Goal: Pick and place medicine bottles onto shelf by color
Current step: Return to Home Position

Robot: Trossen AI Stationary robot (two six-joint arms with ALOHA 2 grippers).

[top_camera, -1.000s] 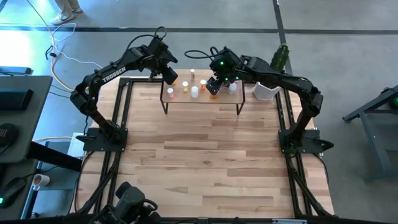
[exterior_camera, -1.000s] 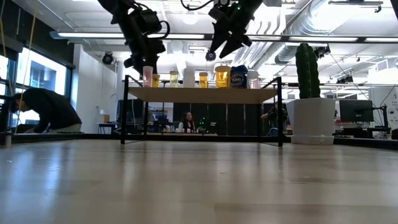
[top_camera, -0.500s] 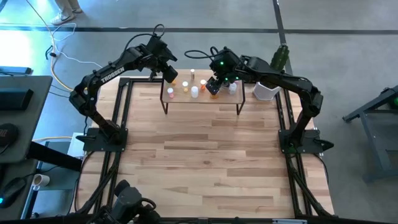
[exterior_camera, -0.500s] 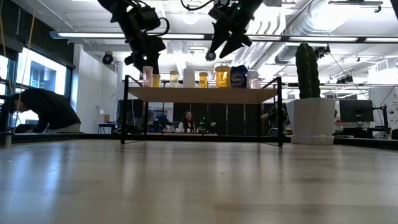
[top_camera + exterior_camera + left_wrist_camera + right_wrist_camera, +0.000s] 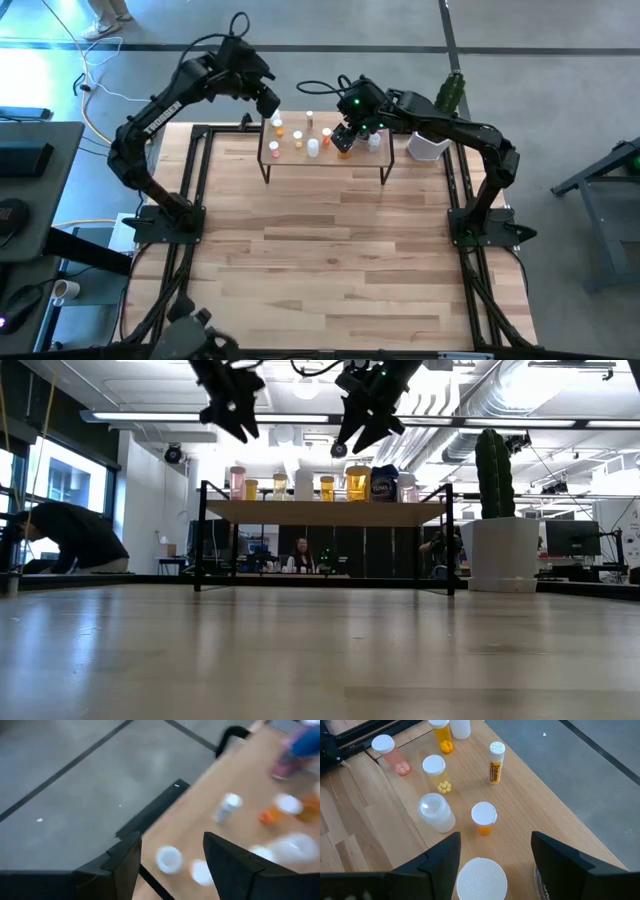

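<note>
Wooden edges and plastic caps are posing the main hazard for the return to home, I judge: each arm is needing a straight lift before any swing back. The left jaws are hanging parted and empty, above and outward of one end of the shelf (image 5: 325, 512), so their path is looking free. The right jaws are hovering parted and empty right over the medicine bottles (image 5: 436, 771), with a broad white lid (image 5: 481, 879) sitting below their gap. Dipping or sweeping sideways is risking a topple, these being light and smooth. Beneath both jaws, the desk (image 5: 320, 260) is showing pale matte planks in a black frame. The shelf is standing under the right jaws, a light-wood slab on thin black legs. The bottles, all upright on it, are looking like small hard cylinders, clear, orange and pink, flat-lidded.
</note>
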